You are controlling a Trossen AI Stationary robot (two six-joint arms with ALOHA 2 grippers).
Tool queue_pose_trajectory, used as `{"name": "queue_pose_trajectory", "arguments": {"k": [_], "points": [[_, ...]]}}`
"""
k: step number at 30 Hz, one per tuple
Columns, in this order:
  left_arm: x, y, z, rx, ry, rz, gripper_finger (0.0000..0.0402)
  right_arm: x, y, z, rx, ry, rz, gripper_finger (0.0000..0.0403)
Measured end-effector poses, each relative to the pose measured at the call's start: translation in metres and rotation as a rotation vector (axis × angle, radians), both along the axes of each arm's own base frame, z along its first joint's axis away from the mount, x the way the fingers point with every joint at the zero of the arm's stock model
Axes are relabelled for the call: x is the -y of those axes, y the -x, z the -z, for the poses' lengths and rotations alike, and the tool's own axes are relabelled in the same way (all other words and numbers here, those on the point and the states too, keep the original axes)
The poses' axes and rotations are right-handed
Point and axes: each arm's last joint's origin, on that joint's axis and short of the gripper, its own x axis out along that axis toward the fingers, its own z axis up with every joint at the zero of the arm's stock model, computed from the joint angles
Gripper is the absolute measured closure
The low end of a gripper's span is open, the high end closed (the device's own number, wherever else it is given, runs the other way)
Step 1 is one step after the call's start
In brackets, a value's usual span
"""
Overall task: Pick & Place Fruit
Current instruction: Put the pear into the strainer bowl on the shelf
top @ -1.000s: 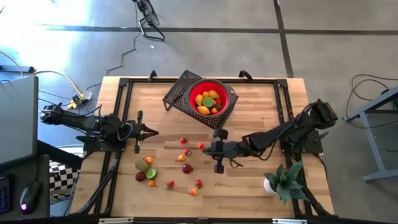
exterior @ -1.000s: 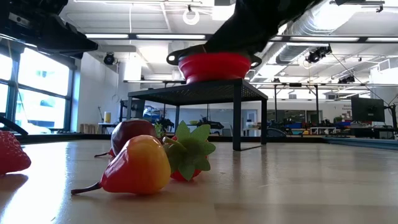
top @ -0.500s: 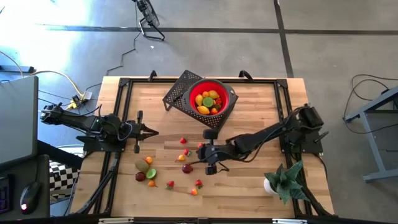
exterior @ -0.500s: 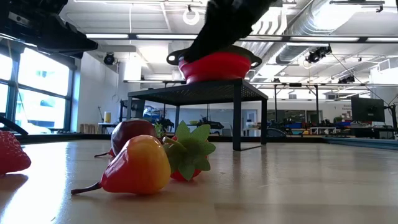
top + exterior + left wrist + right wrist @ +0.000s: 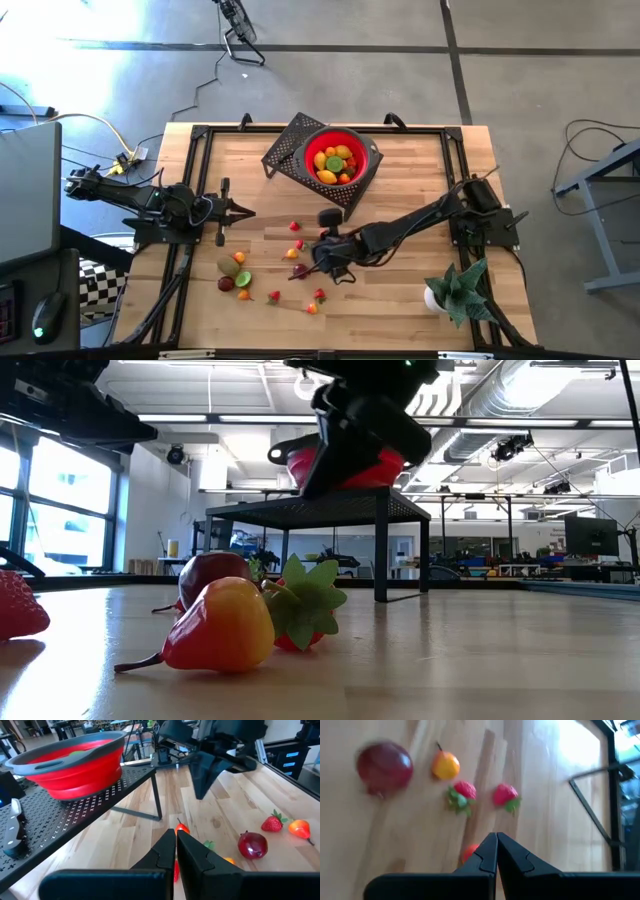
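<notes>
Red and orange fruit (image 5: pixel 301 270) lies loose on the table's (image 5: pixel 410 170) near middle, right below and just left of the clenched, empty right gripper (image 5: pixel 325 255), much nearer than the clenched left gripper (image 5: pixel 243 211).

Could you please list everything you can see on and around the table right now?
Red bowl: one, on the black mesh stand, holding yellow, orange and green fruit.
Mesh stand: one, black, table's far middle.
Loose fruit: about a dozen, red, orange, green, brown, dark red, scattered on the table's near middle.
Plant: one, spiky green, white pot, near right corner.
Table: one, light wood.
Left gripper: shut, waiting at the left side.
Right gripper: shut, over the loose fruit.
</notes>
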Motion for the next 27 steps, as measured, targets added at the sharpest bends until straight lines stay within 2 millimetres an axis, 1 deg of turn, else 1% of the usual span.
{"name": "queue_pose_trajectory", "arguments": {"k": [5,10,15,22,27], "points": [[0.000,0.000,0.000,0.000,0.000,0.000,0.0390,0.002,0.004,0.004,-0.055,0.026,0.009,0.0401],[0.000,0.000,0.000,0.001,0.000,0.000,0.0390,-0.002,0.002,0.019,-0.116,0.059,-0.034,0.0401],[0.000,0.000,-0.001,0.006,0.001,-0.001,0.0390,-0.009,-0.001,0.028,-0.142,0.122,-0.057,0.0401],[0.000,0.000,-0.001,0.009,0.002,-0.001,0.0390,-0.012,-0.007,0.023,-0.180,0.139,-0.059,0.0401],[0.000,0.000,-0.001,0.009,0.002,-0.001,0.0390,-0.010,-0.016,0.013,-0.217,0.154,-0.047,0.0401]]}}
